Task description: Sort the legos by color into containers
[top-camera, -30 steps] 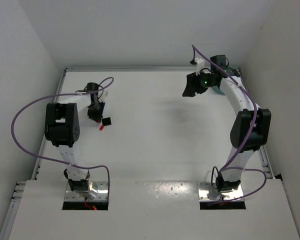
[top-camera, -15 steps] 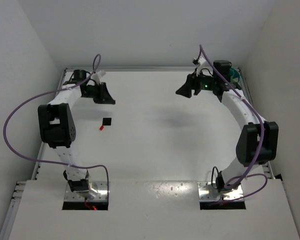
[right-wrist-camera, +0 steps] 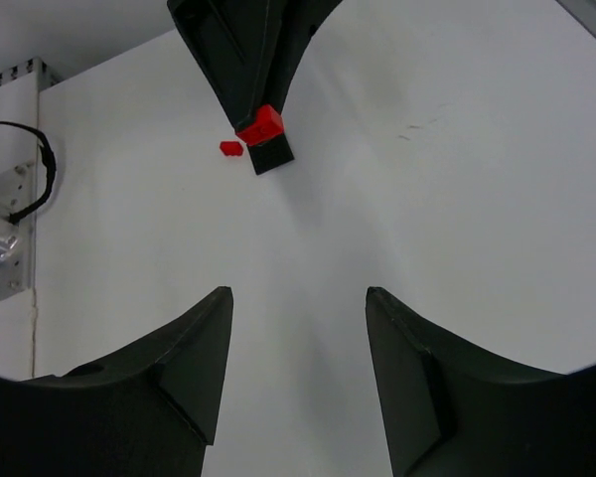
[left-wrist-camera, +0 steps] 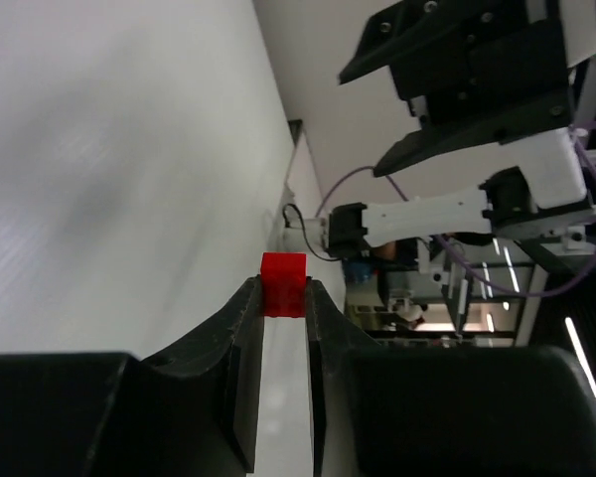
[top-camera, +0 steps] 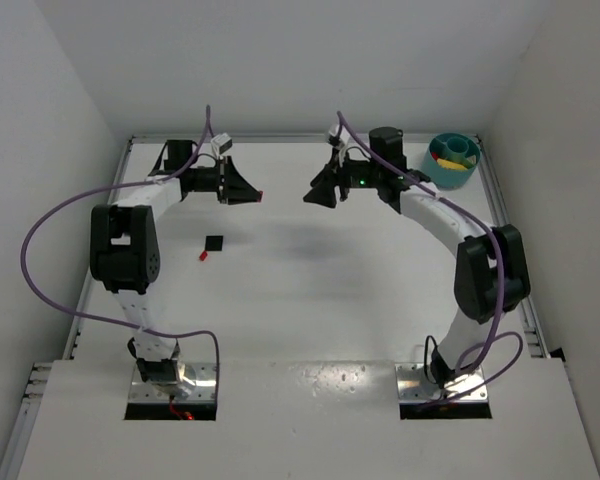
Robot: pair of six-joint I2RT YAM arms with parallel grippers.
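Observation:
My left gripper (top-camera: 255, 196) is shut on a small red lego (top-camera: 260, 196), held above the table at the back middle. In the left wrist view the red lego (left-wrist-camera: 282, 283) is pinched at the very fingertips (left-wrist-camera: 246, 298). My right gripper (top-camera: 309, 199) is open and empty. It faces the left gripper across a small gap. In the right wrist view its jaws (right-wrist-camera: 298, 295) stand wide apart, with the held red lego (right-wrist-camera: 261, 124) beyond them. A second red lego (top-camera: 202, 255) and a black lego (top-camera: 214, 243) lie on the table at the left. The teal bowl (top-camera: 450, 181) stands at the back right with yellow pieces inside.
White walls close the table at the back and both sides. A metal rail (top-camera: 525, 300) runs along the right edge. Purple cables loop from both arms. The second red lego also shows on the table in the right wrist view (right-wrist-camera: 230, 148).
My left gripper swung from the back left toward the middle with the red lego. My right gripper moved left, away from the teal bowl, and the two now face each other.

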